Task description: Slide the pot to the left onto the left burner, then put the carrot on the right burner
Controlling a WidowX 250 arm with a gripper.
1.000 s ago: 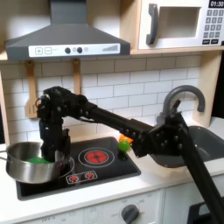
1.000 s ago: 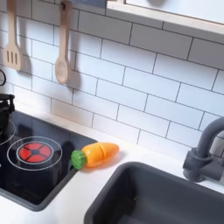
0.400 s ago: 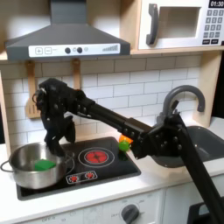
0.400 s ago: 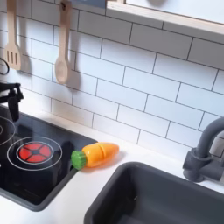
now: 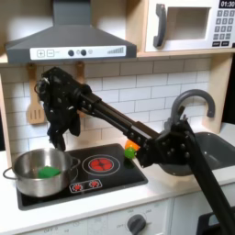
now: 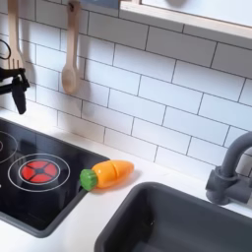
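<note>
Your surface is a toy kitchen: glossy black cooktop point(image 5: 83, 174) set in a pale counter point(image 6: 118, 212), white brick-tile wall behind, range hood point(image 5: 69, 37) above, microwave point(image 5: 193, 26) top right in the first exterior view. Dark sink basin point(image 6: 187, 226) and faucet point(image 6: 228, 177) sit on the second exterior view's right; wooden utensils point(image 6: 69, 61) hang on the tiles.

The pot point(image 5: 41, 173) sits at the first exterior view's left end of the cooktop, covering the left burner there, with a flat green piece point(image 5: 49, 171) inside. The right burner point(image 5: 99, 164) is bare — also visible in the second exterior view point(image 6: 37, 171). The carrot point(image 6: 107, 174) lies on the counter just beside the cooktop's edge, between it and the sink, green end toward the burner; in the first exterior view it's partly behind the arm point(image 5: 132, 147).

The gripper point(image 5: 58, 139) hangs above the pot, apart from it, holding nothing; you can't tell the jaw gap at this resolution.

Versus 1.0 s ago: the gripper was down at the pot's rim, now it has lifted clear. Pot has shifted slightly; carrot hasn't moved.
</note>
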